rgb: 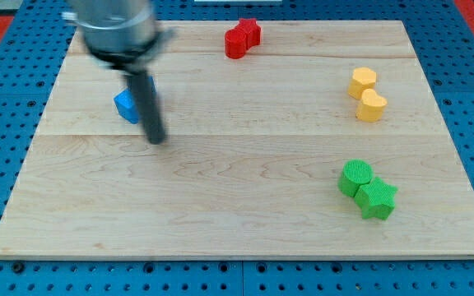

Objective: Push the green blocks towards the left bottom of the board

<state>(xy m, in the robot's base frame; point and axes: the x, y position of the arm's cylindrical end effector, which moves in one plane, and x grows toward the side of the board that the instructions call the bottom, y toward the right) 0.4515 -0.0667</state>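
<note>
A green round block (355, 178) and a green star-shaped block (377, 199) sit touching each other at the view's lower right of the wooden board (220, 205). My tip (155, 138) is moving low over the board in the upper left part, far to the left of the green blocks. The rod looks blurred. A blue block (127, 106) lies just left of the rod, partly hidden behind it.
Two red blocks (243, 38) sit together at the board's top middle. Two yellow blocks, one (363, 81) above the other (372, 106), stand at the right. The board is ringed by a blue pegboard surface (6, 74).
</note>
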